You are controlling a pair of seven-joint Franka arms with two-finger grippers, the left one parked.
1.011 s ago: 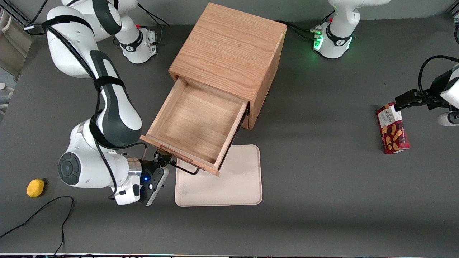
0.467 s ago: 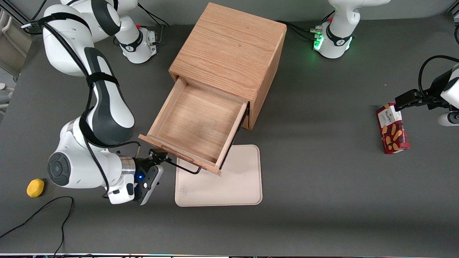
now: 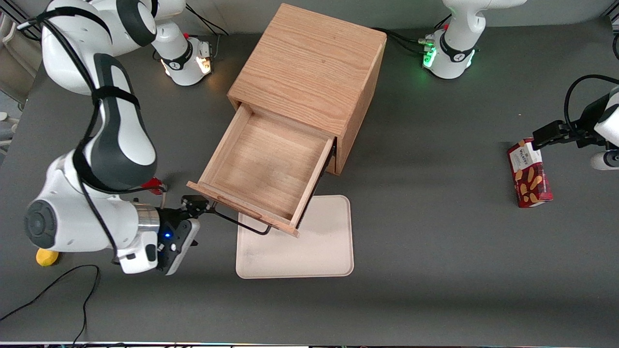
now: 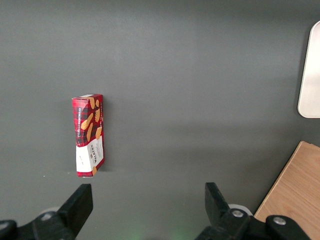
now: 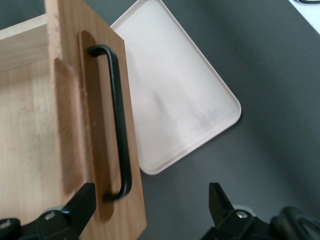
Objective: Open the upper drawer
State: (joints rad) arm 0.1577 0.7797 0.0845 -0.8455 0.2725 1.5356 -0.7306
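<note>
The upper drawer (image 3: 263,166) of the oak cabinet (image 3: 309,72) stands pulled far out, and its inside is bare. Its thin black bar handle (image 3: 240,224) runs along the drawer front and also shows in the right wrist view (image 5: 120,125). My right gripper (image 3: 194,204) is beside the end of the handle toward the working arm's end of the table, just off the drawer front's corner. Its fingers (image 5: 82,200) are spread wide and hold nothing. The lower drawer is hidden under the open one.
A beige tray (image 3: 314,241) lies on the table in front of the open drawer, partly under it. A yellow object (image 3: 47,257) and a black cable (image 3: 58,285) lie near my arm. A red biscuit box (image 3: 529,179) lies toward the parked arm's end.
My right gripper has drawn back from the handle's end toward the working arm's end of the table. The drawer has stayed pulled out.
</note>
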